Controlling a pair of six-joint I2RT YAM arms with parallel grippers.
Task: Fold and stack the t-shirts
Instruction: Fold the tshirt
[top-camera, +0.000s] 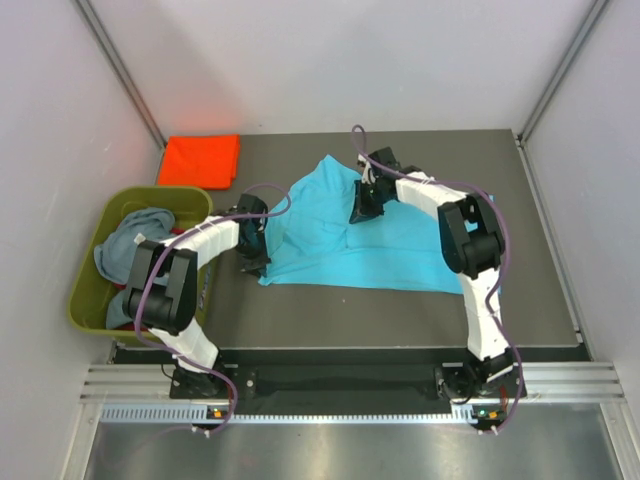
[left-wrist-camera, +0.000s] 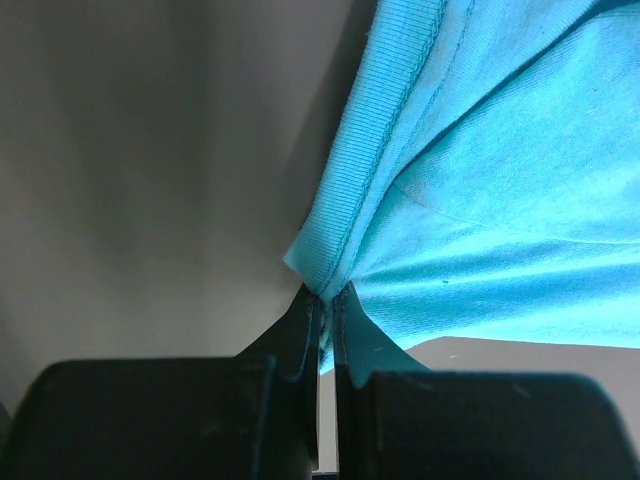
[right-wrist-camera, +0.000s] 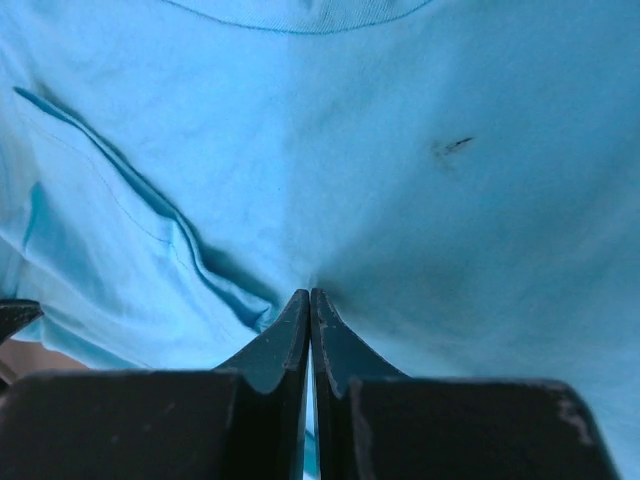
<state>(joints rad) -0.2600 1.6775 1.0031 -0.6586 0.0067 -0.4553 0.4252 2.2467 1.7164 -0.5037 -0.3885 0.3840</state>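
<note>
Dark grey mat (top-camera: 400, 300) over the tabletop, boxed in by pale walls (top-camera: 330, 60) at the back and on both sides. Spread across the middle of the overhead view: turquoise t-shirt (top-camera: 400, 250), rumpled, its left corner raised off the mat. Bare mat below the shirt toward the bottom of the frame, at the right edge, and in a strip along the top. Folded flat at the upper left corner of the mat: orange-red t-shirt (top-camera: 200, 160), well apart from the turquoise one. On the mat at the left of the frame: olive-green tub (top-camera: 82, 300), holding a crumpled grey-blue t-shirt (top-camera: 125, 245). Left gripper (left-wrist-camera: 325, 300) clamped tight on a hemmed corner at the turquoise shirt's left edge. Right gripper (right-wrist-camera: 310, 300) pressed closed at the shirt's upper middle, resting on the cloth, collar band toward the top of that wrist view.
</note>
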